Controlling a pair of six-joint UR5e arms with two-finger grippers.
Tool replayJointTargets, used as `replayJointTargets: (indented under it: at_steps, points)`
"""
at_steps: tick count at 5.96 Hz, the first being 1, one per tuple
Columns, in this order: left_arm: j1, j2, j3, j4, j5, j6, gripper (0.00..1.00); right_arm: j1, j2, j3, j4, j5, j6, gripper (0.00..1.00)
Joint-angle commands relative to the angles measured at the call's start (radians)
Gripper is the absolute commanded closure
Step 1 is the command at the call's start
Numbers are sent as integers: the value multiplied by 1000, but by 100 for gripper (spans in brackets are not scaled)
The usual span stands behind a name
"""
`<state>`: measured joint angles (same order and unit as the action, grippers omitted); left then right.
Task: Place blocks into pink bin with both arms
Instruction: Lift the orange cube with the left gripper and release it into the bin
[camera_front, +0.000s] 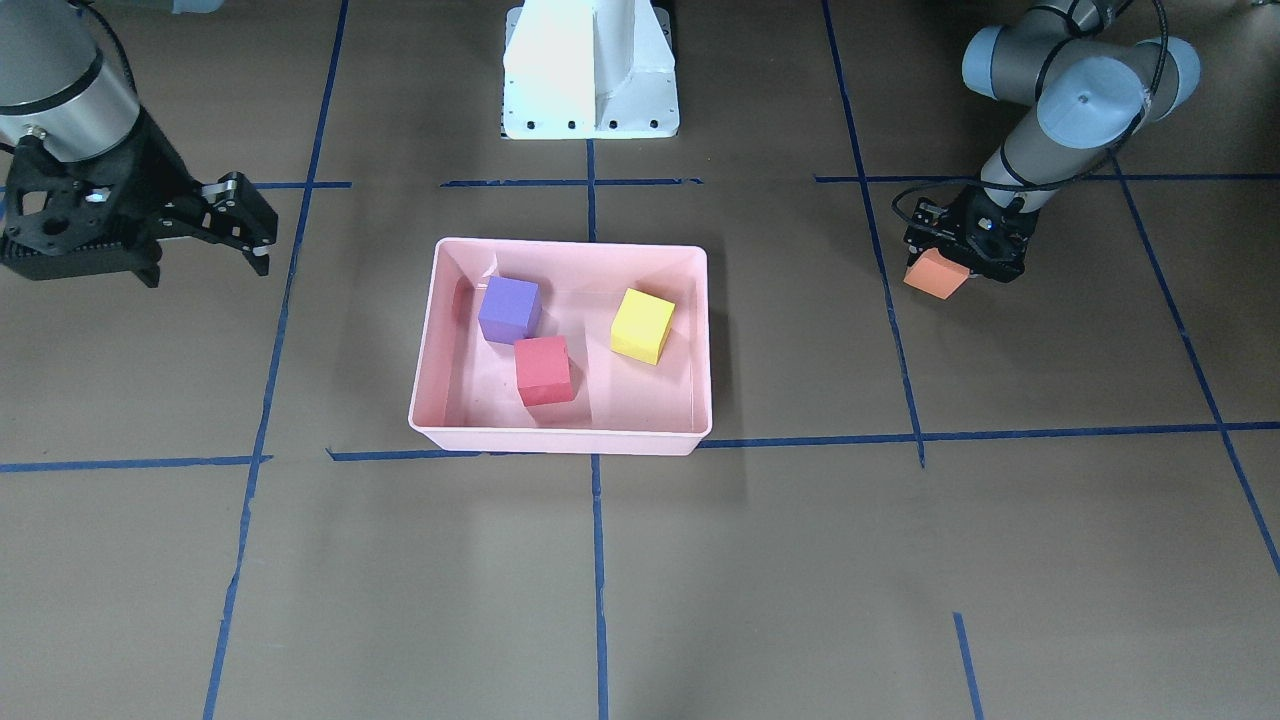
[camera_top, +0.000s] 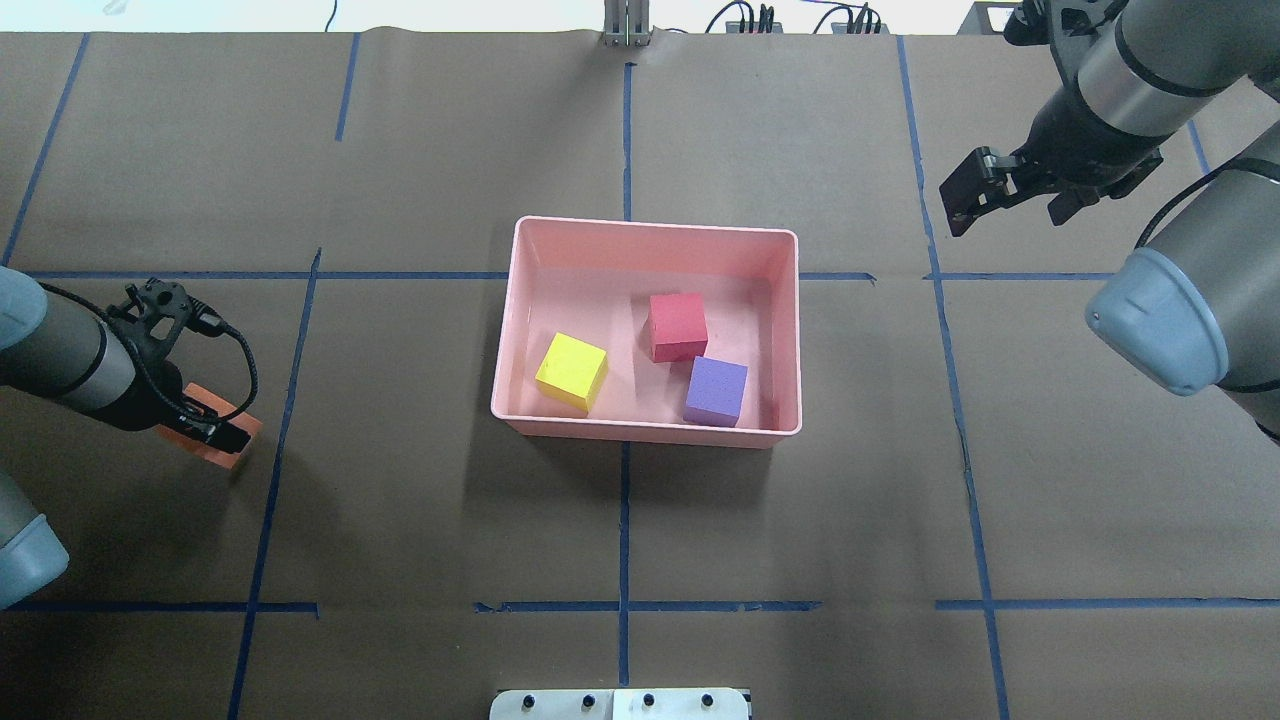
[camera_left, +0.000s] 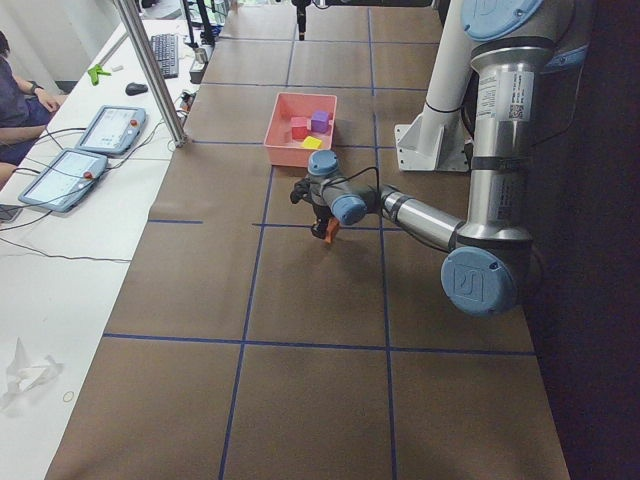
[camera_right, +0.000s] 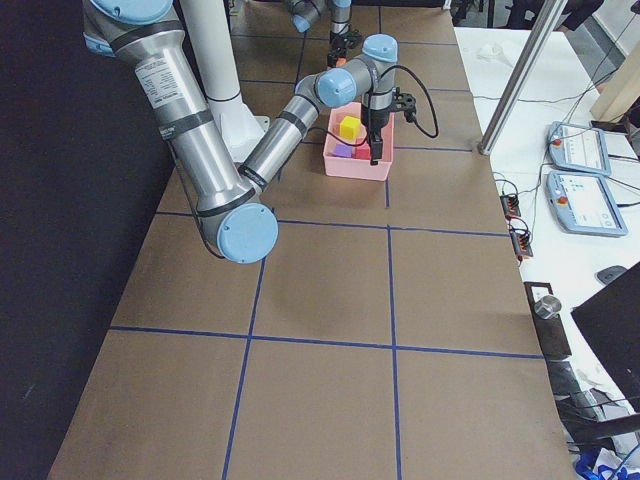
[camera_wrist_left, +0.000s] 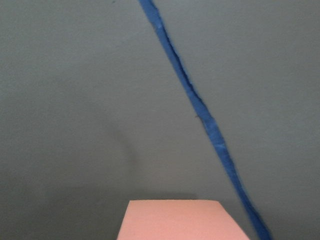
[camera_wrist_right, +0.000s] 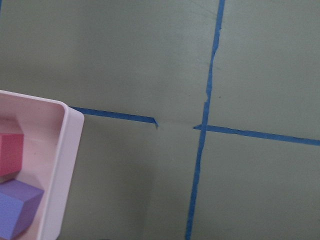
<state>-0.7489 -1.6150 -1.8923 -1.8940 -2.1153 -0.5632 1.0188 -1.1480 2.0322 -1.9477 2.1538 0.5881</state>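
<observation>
While the left arm reached low over the left side of the table with its forearm nearly level, the left gripper pointed down and was clamped on the orange block, well apart from the bin. Couldn't tell if that block was off the table or resting on it. Most of it was hidden under the gripper, and the wrist view only caught a slice of it beside a line of blue tape. Right arm hung over the far right corner, right gripper pointing straight down, jaws apart and holding nothing. Bin sat mid-table, long axis running left to right. Inside were the yellow block toward the left end, and the red block and purple block just beside each other toward the right, each turned a bit off square to the walls.
</observation>
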Motion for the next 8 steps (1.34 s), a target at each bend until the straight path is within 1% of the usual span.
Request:
replayJointTargets:
  at_steps: [1, 2, 3, 4, 5, 6, 7, 8]
  points:
    - [-20, -255, -79, 355, 1, -51, 59, 99, -108, -1, 4, 55, -232, 0]
    - [-15, -402, -79, 485, 1, -134, 59, 153, -190, 0, 7, 72, -370, 0]
    - [-4, -545, -55, 565, 1, -261, 59, 196, -267, 0, 9, 72, -502, 0]
    - [14, -689, 47, 572, 6, -367, 58, 229, -351, -4, 94, 74, -558, 0]
    - [29, -867, 223, 570, 12, -439, 57, 269, -449, -16, 224, 99, -588, 0]
    - [63, -975, 363, 561, 77, -487, 52, 320, -522, -18, 249, 127, -687, 0]
    - [94, -977, 372, 553, 113, -483, 17, 355, -571, -14, 253, 133, -729, 0]
    - [86, -961, 343, 559, 113, -475, 0, 403, -593, -24, 253, 130, -819, 0]
